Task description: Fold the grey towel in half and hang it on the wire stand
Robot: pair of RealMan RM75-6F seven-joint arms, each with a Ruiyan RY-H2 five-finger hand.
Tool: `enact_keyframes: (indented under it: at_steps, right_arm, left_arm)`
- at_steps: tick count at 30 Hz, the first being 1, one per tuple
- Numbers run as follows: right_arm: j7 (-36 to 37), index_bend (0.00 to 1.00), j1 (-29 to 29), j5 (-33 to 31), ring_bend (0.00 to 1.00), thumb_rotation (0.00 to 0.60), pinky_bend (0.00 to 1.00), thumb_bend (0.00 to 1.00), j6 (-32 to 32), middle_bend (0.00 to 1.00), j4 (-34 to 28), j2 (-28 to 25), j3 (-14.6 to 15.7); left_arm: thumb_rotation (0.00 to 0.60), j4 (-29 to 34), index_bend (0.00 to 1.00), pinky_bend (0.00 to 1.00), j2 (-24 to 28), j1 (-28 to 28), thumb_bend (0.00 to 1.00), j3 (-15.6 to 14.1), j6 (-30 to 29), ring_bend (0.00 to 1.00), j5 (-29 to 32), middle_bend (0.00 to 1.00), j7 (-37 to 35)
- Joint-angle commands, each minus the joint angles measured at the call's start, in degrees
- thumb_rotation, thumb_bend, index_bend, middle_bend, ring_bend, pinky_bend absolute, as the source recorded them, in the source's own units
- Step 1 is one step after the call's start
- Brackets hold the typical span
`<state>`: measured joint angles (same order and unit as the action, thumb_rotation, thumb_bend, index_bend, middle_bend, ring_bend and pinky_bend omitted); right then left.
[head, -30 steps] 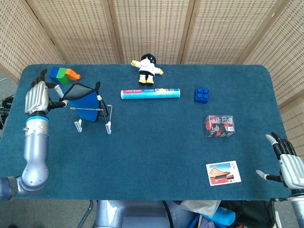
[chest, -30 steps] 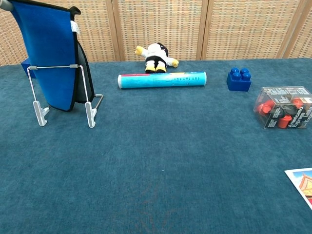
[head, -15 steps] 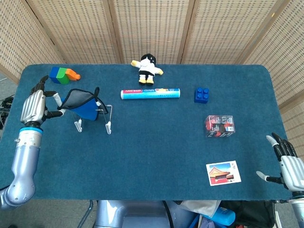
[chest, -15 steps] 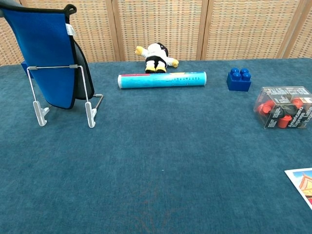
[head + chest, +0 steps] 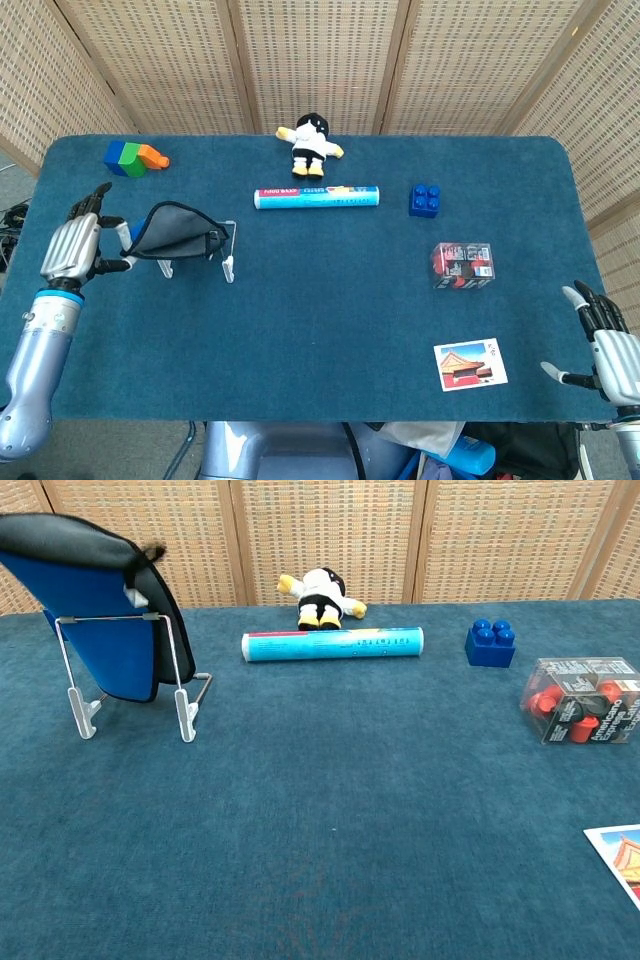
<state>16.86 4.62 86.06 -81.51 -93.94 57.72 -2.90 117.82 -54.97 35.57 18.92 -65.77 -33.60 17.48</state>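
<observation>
Towel (image 5: pixel 178 229) is draped over the stand (image 5: pixel 228 262), grey side up, blue underside showing in the chest view. Left hand (image 5: pixel 76 248) sits at the towel's left edge, fingers apparently pinching it, though contact is hard to make out. Right hand (image 5: pixel 612 348) hovers off the tabletop (image 5: pixel 330 300) corner, fingers spread, holding nothing.

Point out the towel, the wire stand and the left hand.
towel (image 5: pixel 178 226), head view, on its grey top surface.
wire stand (image 5: pixel 184 702), chest view, on its right front leg.
left hand (image 5: pixel 72 250), head view, on the back of the hand.
</observation>
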Motion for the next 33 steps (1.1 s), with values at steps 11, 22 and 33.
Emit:
enact_keyframes:
  at_steps: [11, 22, 33]
  right_arm:
    - [-0.55, 0.0, -0.17, 0.56, 0.0, 0.6, 0.0, 0.0, -0.38, 0.0, -0.49, -0.16, 0.29]
    - [-0.63, 0.0, -0.37, 0.73, 0.0, 0.6, 0.0, 0.0, -0.71, 0.0, -0.74, -0.31, 0.43]
    - [-0.88, 0.0, -0.52, 1.34, 0.0, 0.6, 0.0, 0.0, -1.17, 0.0, -1.14, -0.41, 0.64]
  left_arm:
    - [0.6, -6.41, 0.39, 0.0, -2.43, 0.83, 0.74, -9.75, 3.35, 0.0, -9.24, 0.0, 9.85]
    - [0.6, -10.21, 0.0, 0.0, -2.7, -0.59, 0.12, -13.68, 3.66, 0.0, -21.25, 0.0, 8.49]
    - [0.6, -14.15, 0.0, 0.0, -3.17, -5.29, 0.05, -14.63, -1.97, 0.0, -32.06, 0.0, 0.75]
